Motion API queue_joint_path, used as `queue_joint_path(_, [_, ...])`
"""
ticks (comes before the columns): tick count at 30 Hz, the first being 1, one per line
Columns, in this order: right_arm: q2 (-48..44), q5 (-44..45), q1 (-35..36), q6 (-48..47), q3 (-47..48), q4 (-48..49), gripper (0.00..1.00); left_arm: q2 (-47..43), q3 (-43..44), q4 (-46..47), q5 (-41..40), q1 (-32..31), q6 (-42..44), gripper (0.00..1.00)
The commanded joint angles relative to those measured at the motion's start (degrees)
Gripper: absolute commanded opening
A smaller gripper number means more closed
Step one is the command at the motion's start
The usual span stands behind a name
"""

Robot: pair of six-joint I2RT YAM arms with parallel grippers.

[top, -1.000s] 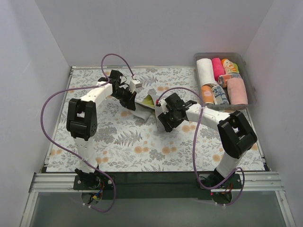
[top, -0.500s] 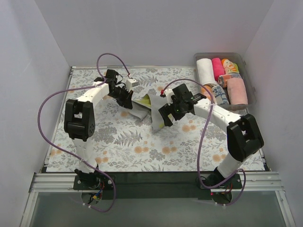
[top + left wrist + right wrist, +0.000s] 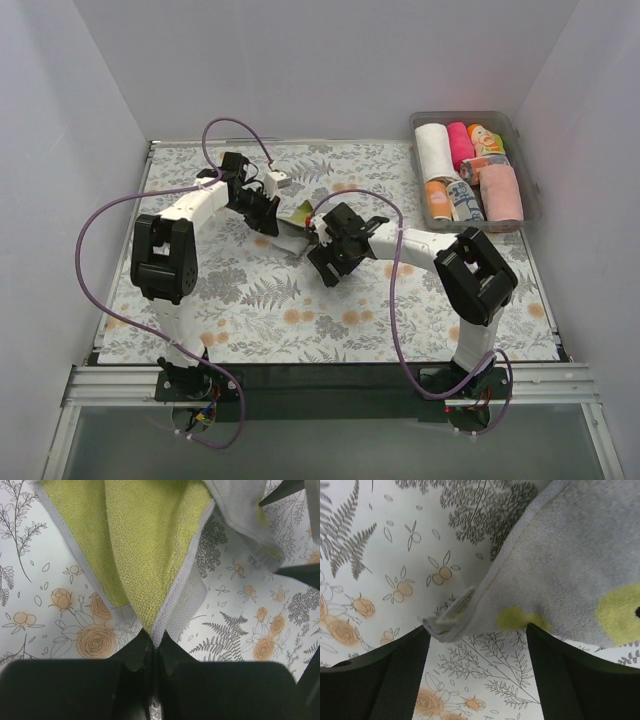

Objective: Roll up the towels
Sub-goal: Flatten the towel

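Yellow-green terry towel with grey backing (image 3: 297, 215) crumpled at the middle of the floral-covered worktop (image 3: 250, 290), left end effector (image 3: 154, 645) clenched on one towel corner, right end effector (image 3: 477, 650) released, jaws spread astride the opposite grey corner, rolled towels (image 3: 436, 150) in clear plastic bin (image 3: 527, 175) far right

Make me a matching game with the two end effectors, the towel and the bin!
1. left end effector
2. right end effector
3. towel
4. bin

A. open
B. far right corner
C. shut on the towel
D. yellow-green and grey

Pairs: 1-C, 2-A, 3-D, 4-B
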Motion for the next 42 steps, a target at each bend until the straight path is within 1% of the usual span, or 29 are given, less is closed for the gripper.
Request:
queue_joint_path(1, [2.1,4.7,0.0,2.5,2.4,1.9,0.67,-5.7,-1.4,0.6,0.0,0.5,0.0,0.00])
queue_joint_path(2, [2.3,5.7,0.0,2.6,2.5,2.1,0.59,-5.9,-2.0,0.8,-0.1,0.8,0.0,0.00])
queue_joint_path(3, [2.3,5.8,-0.3,2.8,2.5,2.1,0.37,-6.1,-2.2,0.9,-0.5,0.9,0.0,0.00])
queue_joint_path(5, [1.6,5.7,-0.8,2.7,2.8,2.2,0.19,-6.4,-2.7,1.0,-0.7,1.2,0.1,0.00])
queue_joint_path(6, [1.3,5.7,-1.1,2.2,2.9,2.2,0.02,-6.4,-2.7,0.8,-0.6,1.1,0.2,0.00])
queue_joint_path(9, [-0.2,5.7,-2.5,1.3,2.4,1.8,0.01,-5.7,-2.3,0.7,-0.5,1.3,0.7,0.00])
queue_joint_path(10, [-1.2,5.5,-3.1,-0.6,2.1,1.7,0.01,-5.6,-2.0,0.6,-0.7,1.4,0.8,0.00])
queue_joint_path(14, [-5.2,-0.7,-5.7,-5.3,2.5,-0.7,0.01,-5.1,-0.8,0.3,-1.1,2.4,2.2,0.00])
queue_joint_path(16, [-8.0,-4.4,-8.7,-7.7,3.7,-4.5,0.01,-4.6,1.2,-0.5,-1.5,3.5,3.5,0.00])
queue_joint_path(17, [-8.7,-5.6,-10.2,-10.3,5.7,-6.3,0.01,-4.3,2.2,-0.9,-2.0,5.3,4.5,0.00])
queue_joint_path(19, [-10.3,-8.1,-15.1,-12.1,8.2,-9.3,0.01,-3.5,5.8,-2.1,-1.5,7.3,7.0,0.00])
queue_joint_path(20, [-10.6,-8.7,-16.9,-14.1,11.1,-11.9,0.01,-3.3,7.2,-2.2,-1.5,9.0,8.2,0.00])
queue_joint_path(21, [-10.8,-8.8,-20.1,-14.8,12.5,-12.7,0.01,-3.0,8.3,-1.9,-1.6,9.8,9.9,0.00])
queue_joint_path(24, [-9.9,-9.9,-25.0,-17.8,19.0,-15.9,0.01,-2.4,12.2,-1.3,-2.1,11.1,13.2,0.00])
queue_joint_path(25, [-8.3,-10.7,-25.9,-18.2,21.2,-16.7,0.01,-2.0,13.2,-1.3,-2.1,11.1,16.1,0.00])
queue_joint_path(27, [-6.0,-11.1,-28.0,-18.5,28.0,-17.8,0.01,-1.4,15.8,0.6,-2.7,11.1,17.1,0.00])
queue_joint_path(28, [-3.1,-11.6,-28.6,-18.5,30.6,-18.2,0.01,-1.1,17.0,1.1,-2.9,11.1,17.3,0.00])
queue_joint_path(29, [-1.7,-11.9,-29.0,-18.5,33.5,-18.8,0.01,-0.1,20.4,1.2,-3.0,11.1,17.9,0.00])
queue_joint_path(30, [-0.1,-12.0,-29.8,-18.4,40.0,-20.8,0.01,0.3,22.1,0.5,-2.7,11.2,18.4,0.00])
queue_joint_path(32, [3.1,-12.5,-30.7,-18.6,44.5,-22.4,0.01,0.0,24.4,-0.9,-1.4,11.4,21.5,0.00])
queue_joint_path(34, [3.4,-13.2,-31.8,-20.0,45.6,-23.9,0.01,-1.9,22.1,-3.2,-0.1,11.4,26.0,0.00])
queue_joint_path(35, [3.1,-13.6,-32.0,-20.3,44.9,-24.4,0.01,-3.4,20.1,-4.1,0.3,11.4,30.9,0.00])
queue_joint_path(36, [2.3,-14.3,-32.2,-20.7,44.0,-25.0,0.01,-6.5,14.4,-6.1,0.4,11.3,34.2,0.00])
queue_joint_path(37, [1.7,-15.9,-32.2,-21.2,40.4,-26.3,0.01,-8.4,11.5,-7.9,0.6,11.4,37.5,0.00])
queue_joint_path(38, [1.1,-16.8,-32.2,-21.9,38.3,-26.8,0.01,-10.0,8.7,-10.1,0.7,11.3,44.7,0.00])
queue_joint_path(39, [0.6,-17.6,-32.2,-22.3,35.8,-27.3,0.01,-13.2,5.1,-14.1,0.5,11.2,47.7,0.02])
queue_joint_path(40, [-0.2,-19.0,-32.2,-22.8,33.6,-28.3,0.01,-14.6,-0.7,-16.2,0.1,11.1,50.4,0.04])
queue_joint_path(41, [-0.3,-19.4,-32.1,-24.0,29.4,-28.9,0.01,-16.0,-4.3,-18.3,-0.7,11.1,53.7,0.13])
queue_joint_path(42, [-0.3,-19.7,-32.0,-24.5,27.7,-29.3,0.01,-17.6,-7.5,-22.1,-1.1,11.0,58.7,0.17])
